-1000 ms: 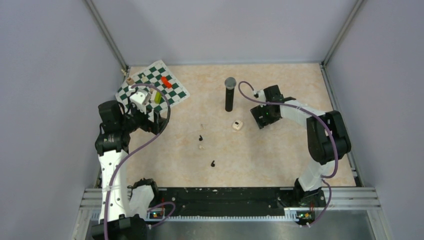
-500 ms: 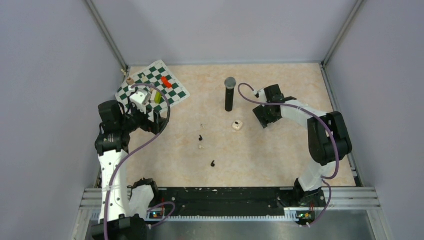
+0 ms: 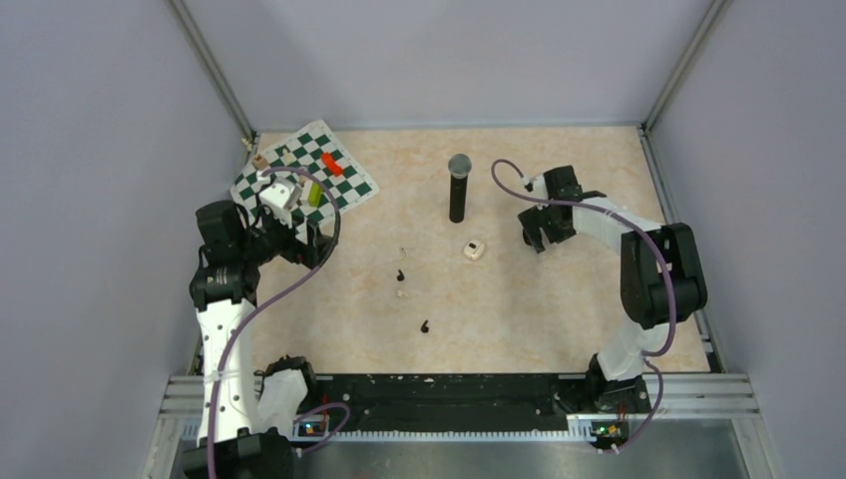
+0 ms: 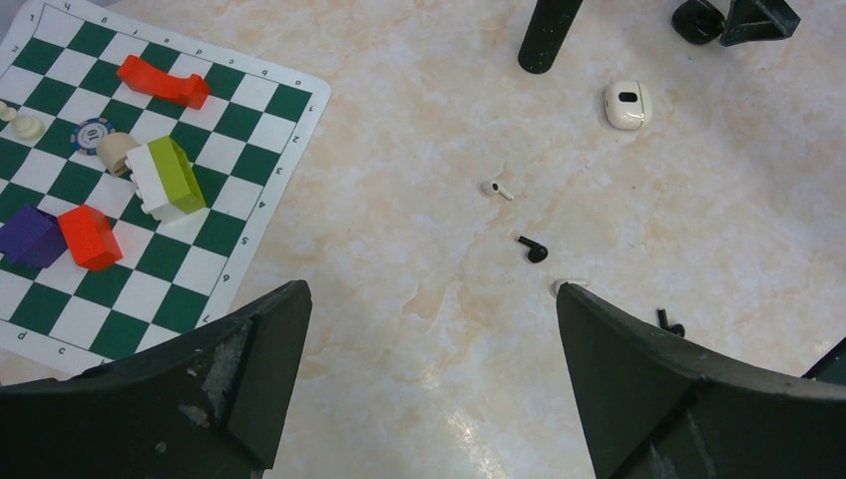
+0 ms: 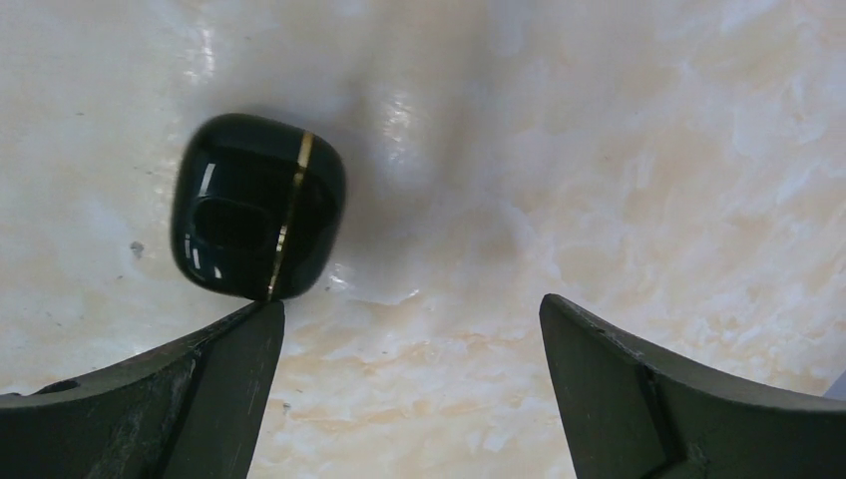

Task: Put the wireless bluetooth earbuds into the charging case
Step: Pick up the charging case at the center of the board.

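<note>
Two black earbuds (image 3: 401,274) (image 3: 425,326) and two whitish earbuds (image 3: 403,251) (image 3: 402,293) lie loose mid-table. In the left wrist view I see a whitish bud (image 4: 496,189), a black bud (image 4: 534,248) and another black bud (image 4: 670,323). A closed white case (image 3: 474,249) lies right of them and also shows in the left wrist view (image 4: 627,104). A closed black case (image 5: 257,220) with a gold seam lies just beyond my right gripper's left fingertip. My right gripper (image 5: 411,309) (image 3: 542,232) is open and empty. My left gripper (image 4: 431,309) (image 3: 302,239) is open and empty, left of the buds.
A tall black microphone (image 3: 458,190) stands behind the white case. A green-and-white chessboard (image 3: 349,190) with coloured blocks and small pieces lies at the back left, beside my left gripper. Grey walls close in the table on three sides.
My right gripper has moved right and a little back, away from the white case. The left arm, the cases and the buds have not moved.
</note>
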`<state>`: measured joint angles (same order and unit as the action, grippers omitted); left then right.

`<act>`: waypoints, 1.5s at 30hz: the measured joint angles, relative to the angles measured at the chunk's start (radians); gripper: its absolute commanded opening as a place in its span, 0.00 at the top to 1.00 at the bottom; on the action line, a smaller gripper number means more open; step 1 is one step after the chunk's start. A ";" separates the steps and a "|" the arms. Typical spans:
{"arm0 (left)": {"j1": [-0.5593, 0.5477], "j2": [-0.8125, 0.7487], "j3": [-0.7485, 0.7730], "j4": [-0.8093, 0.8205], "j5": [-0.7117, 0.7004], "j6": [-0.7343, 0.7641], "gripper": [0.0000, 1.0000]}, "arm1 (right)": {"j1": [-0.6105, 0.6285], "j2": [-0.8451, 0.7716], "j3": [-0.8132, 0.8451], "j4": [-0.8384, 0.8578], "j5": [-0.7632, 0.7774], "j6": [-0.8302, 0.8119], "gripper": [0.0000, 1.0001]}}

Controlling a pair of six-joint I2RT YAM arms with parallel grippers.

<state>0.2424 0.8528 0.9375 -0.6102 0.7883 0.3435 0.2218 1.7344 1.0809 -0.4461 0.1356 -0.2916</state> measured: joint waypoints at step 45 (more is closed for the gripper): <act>0.000 -0.004 0.000 0.000 0.005 0.000 0.01 | -0.054 0.027 0.002 0.037 -0.269 0.232 0.28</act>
<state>0.2424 0.8490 0.9375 -0.6106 0.7937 0.3435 0.1680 1.7611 1.0828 -0.4091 -0.1333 -0.0593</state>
